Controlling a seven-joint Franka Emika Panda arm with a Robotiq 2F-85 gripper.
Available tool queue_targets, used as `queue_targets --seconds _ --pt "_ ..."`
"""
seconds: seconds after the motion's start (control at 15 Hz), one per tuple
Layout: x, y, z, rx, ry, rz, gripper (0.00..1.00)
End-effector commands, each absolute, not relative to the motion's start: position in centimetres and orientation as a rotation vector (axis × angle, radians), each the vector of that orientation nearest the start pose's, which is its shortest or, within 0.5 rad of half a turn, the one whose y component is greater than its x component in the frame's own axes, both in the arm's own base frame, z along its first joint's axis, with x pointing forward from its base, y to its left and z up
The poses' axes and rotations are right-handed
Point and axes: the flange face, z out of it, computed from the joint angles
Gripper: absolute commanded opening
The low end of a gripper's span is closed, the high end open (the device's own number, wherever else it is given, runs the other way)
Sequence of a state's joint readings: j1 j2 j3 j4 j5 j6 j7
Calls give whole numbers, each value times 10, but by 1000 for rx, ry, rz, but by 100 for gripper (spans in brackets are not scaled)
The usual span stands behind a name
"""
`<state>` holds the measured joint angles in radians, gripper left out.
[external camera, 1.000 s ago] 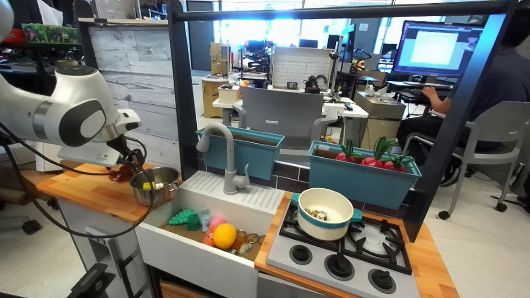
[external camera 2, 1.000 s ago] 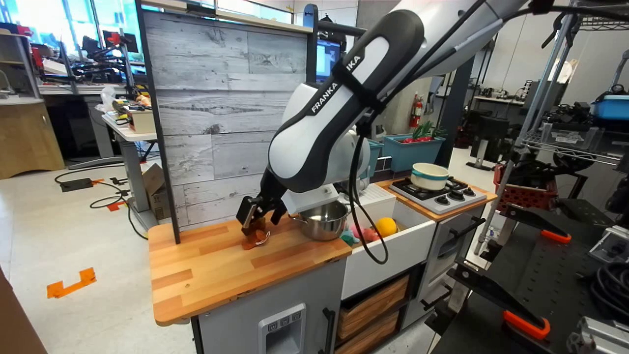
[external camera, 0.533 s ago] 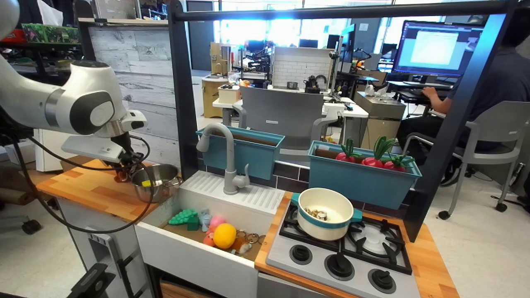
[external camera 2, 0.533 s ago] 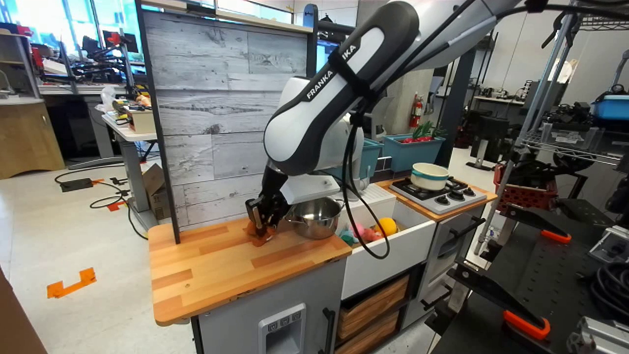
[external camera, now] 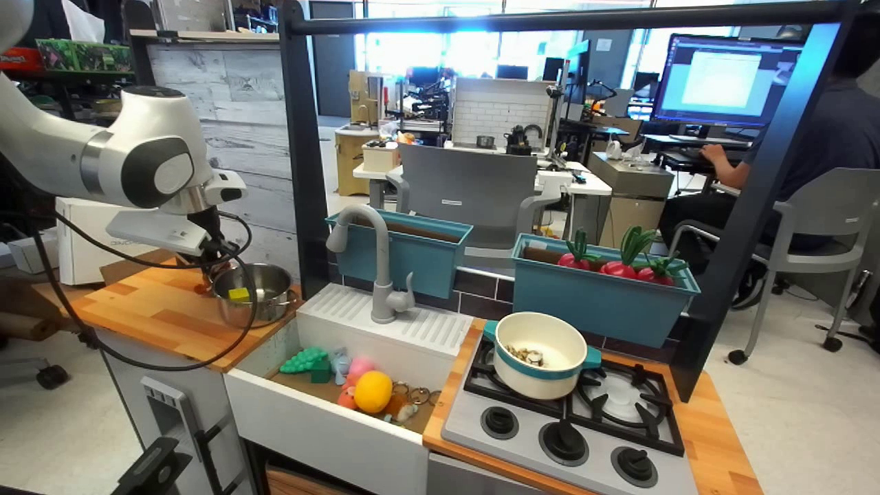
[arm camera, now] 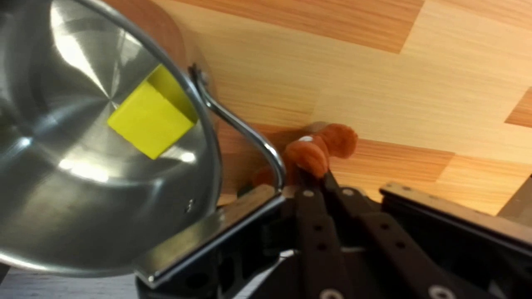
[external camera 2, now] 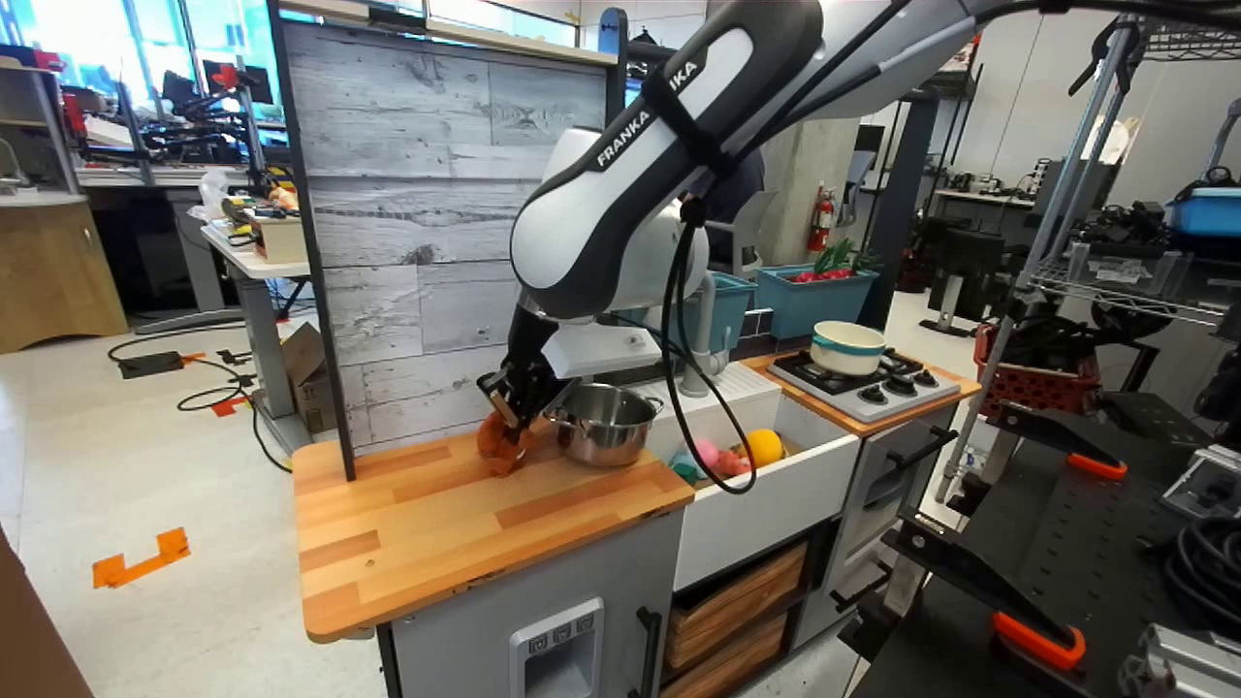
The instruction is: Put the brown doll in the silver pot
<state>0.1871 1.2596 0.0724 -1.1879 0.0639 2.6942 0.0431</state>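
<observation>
The brown doll (arm camera: 309, 158), reddish-brown and soft, is pinched between the fingertips of my gripper (arm camera: 318, 179). In an exterior view the doll (external camera 2: 496, 448) hangs below the gripper (external camera 2: 514, 412), low over the wooden counter; whether it touches the wood I cannot tell. Right beside them stands the silver pot (external camera 2: 606, 446), upright on the counter, its wire handle (arm camera: 249, 133) reaching toward one finger. Contact between handle and finger is unclear. Inside the pot lies a yellow block (arm camera: 151, 120). Another exterior angle shows the pot (external camera: 271, 307) while the arm and cable hide most of the doll.
Beyond the pot is a white sink (external camera: 330, 436) with several toys, among them an orange ball (external camera: 373, 392), and a grey faucet (external camera: 382, 268). A cream pot (external camera: 540, 357) sits on the stove. Behind the counter rises a wood-plank panel (external camera 2: 456, 242). A cable (external camera 2: 679, 339) loops from the arm.
My jaws have closed on the doll, which now stands more upright under them. The wrist has risen slightly. The silver pot has shifted a little toward the back panel.
</observation>
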Motion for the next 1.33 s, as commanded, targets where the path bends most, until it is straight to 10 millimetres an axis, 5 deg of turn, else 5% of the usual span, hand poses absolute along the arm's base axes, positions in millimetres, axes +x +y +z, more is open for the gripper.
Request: queue_targets --seconds 0.0,0.67,1.27 --pt "723 157 42 -2969 -156 -402 1" --pt "681 109 95 -2880 -213 -643 1" --pt "657 105 102 -2875 -213 -588 1"
